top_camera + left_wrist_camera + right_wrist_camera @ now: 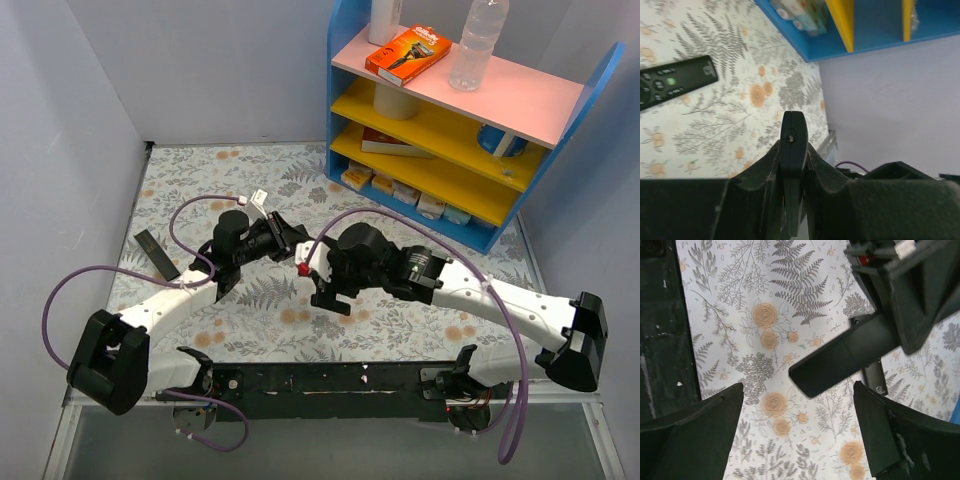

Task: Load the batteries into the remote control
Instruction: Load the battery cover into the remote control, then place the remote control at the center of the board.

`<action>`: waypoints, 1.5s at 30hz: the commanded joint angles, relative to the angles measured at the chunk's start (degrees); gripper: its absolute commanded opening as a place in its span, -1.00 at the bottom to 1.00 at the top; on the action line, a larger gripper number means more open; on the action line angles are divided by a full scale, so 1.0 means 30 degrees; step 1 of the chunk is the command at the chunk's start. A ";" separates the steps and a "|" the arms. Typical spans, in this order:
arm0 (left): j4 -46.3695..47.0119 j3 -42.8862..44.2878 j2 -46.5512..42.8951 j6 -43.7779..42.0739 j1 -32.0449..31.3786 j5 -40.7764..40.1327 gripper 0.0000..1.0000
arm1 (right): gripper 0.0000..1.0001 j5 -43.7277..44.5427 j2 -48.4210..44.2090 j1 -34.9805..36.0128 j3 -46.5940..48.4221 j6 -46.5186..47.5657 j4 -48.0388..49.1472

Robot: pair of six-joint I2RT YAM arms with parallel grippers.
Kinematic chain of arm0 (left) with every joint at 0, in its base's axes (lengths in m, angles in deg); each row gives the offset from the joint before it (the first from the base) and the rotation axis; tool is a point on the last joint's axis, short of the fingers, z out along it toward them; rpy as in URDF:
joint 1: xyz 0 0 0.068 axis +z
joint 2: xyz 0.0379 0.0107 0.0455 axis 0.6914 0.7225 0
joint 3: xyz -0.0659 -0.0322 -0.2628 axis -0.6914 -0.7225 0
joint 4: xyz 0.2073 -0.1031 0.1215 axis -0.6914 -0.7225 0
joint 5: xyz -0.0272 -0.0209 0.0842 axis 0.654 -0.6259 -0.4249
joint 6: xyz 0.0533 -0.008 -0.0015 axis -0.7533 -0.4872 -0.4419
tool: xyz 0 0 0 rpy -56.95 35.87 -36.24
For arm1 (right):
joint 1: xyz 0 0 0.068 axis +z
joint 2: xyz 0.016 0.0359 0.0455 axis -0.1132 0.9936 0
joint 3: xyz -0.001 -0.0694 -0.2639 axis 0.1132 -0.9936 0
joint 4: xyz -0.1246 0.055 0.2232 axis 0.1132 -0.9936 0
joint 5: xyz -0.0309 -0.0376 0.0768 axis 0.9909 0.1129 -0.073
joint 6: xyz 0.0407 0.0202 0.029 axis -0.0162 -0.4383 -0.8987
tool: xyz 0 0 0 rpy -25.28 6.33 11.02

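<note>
My left gripper [288, 240] is shut on the slim black remote control [793, 135], which shows edge-on between its fingers [765, 170]. In the right wrist view the remote control [840, 360] sticks out of the left gripper above the floral table. My right gripper [797, 390] is open and empty, its jaws wide apart just below the remote's free end. In the top view the right gripper [328, 292] hangs close to the left one. No blue batteries show in any view.
A black remote with buttons [675, 80] lies on the floral mat; its end shows under the held remote [875, 381]. A thin black strip [157, 253] lies at the left. A blue shelf [455, 120] with boxes and a bottle stands at the back right.
</note>
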 commanded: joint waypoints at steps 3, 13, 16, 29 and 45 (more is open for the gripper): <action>-0.3457 0.1148 0.0850 -0.3672 0.0358 -0.1741 -1.00 | 0.94 0.0586 -0.2720 -0.1471 -0.1593 -0.5469 0.2165; -0.5657 0.1591 0.3049 -0.4645 0.0328 -0.2970 -1.00 | 0.94 0.3372 -0.4274 -0.5777 -0.3292 -0.9809 0.1873; -0.5599 0.1240 0.3429 -0.4206 0.0328 -0.3264 -1.00 | 0.94 0.3138 -0.4363 -0.6189 -0.3731 -1.0687 0.1785; -0.3781 -0.2716 0.2115 -0.0924 0.0329 -0.5606 -0.79 | 0.93 0.2902 -0.4304 -0.6893 -0.4523 -1.2446 0.1580; -1.2388 -0.1257 -0.4505 -0.0452 0.0650 -1.3857 0.96 | 0.94 0.9256 -0.6587 -0.8328 -0.4672 -1.3385 -0.0293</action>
